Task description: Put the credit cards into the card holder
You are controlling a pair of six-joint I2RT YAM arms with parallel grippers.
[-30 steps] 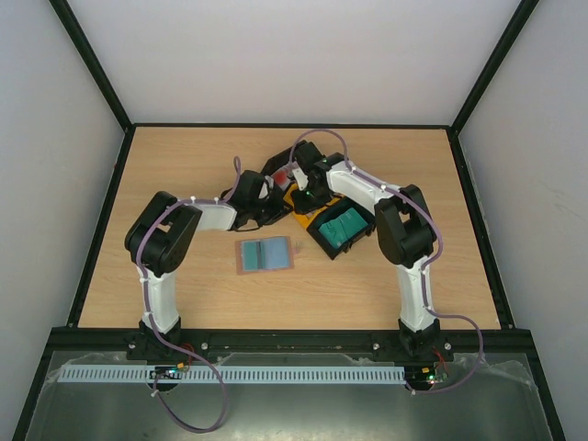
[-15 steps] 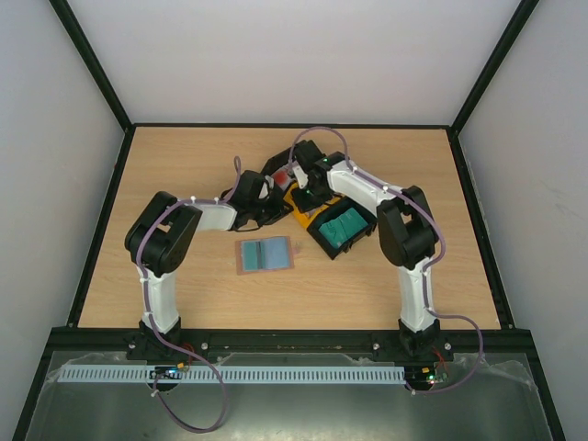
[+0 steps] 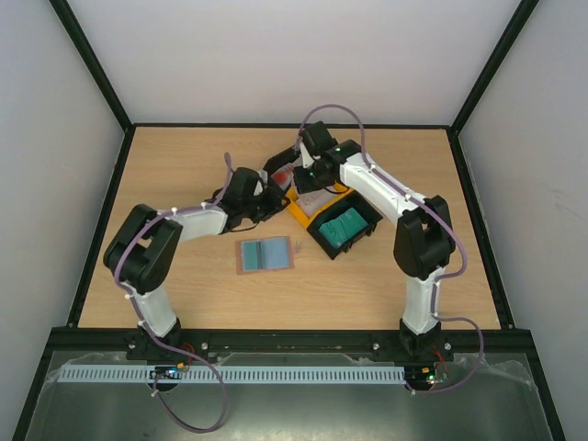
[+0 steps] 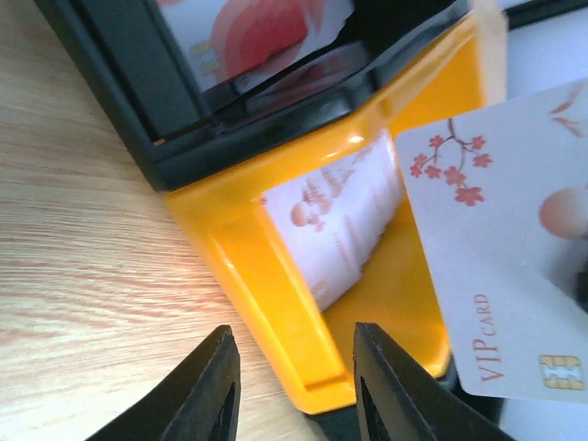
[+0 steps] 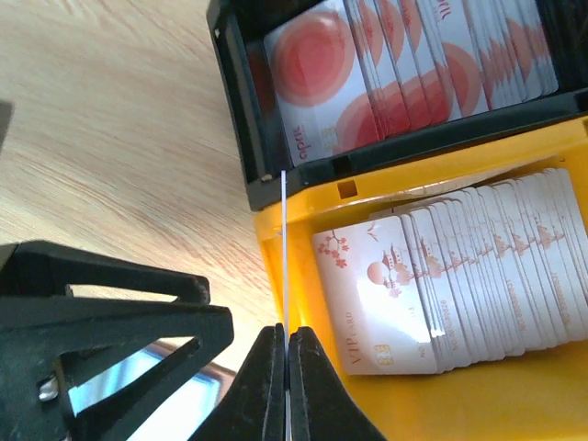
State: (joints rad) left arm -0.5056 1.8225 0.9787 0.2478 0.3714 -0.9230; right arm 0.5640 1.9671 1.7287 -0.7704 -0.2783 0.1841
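The white VIP card (image 5: pixel 286 257) shows edge-on at the centre of the right wrist view, pinched between the pressed-together fingers of the right gripper (image 5: pixel 286 335). Behind it, stacked cards (image 5: pixel 478 276) fill the orange tray (image 5: pixel 276 234). The card holder (image 3: pixel 265 254) lies open on the wooden table (image 3: pixel 184 165) at lower centre of the top view, apart from the trays. The left gripper (image 4: pixel 292 335) is spread and empty at the orange tray's corner.
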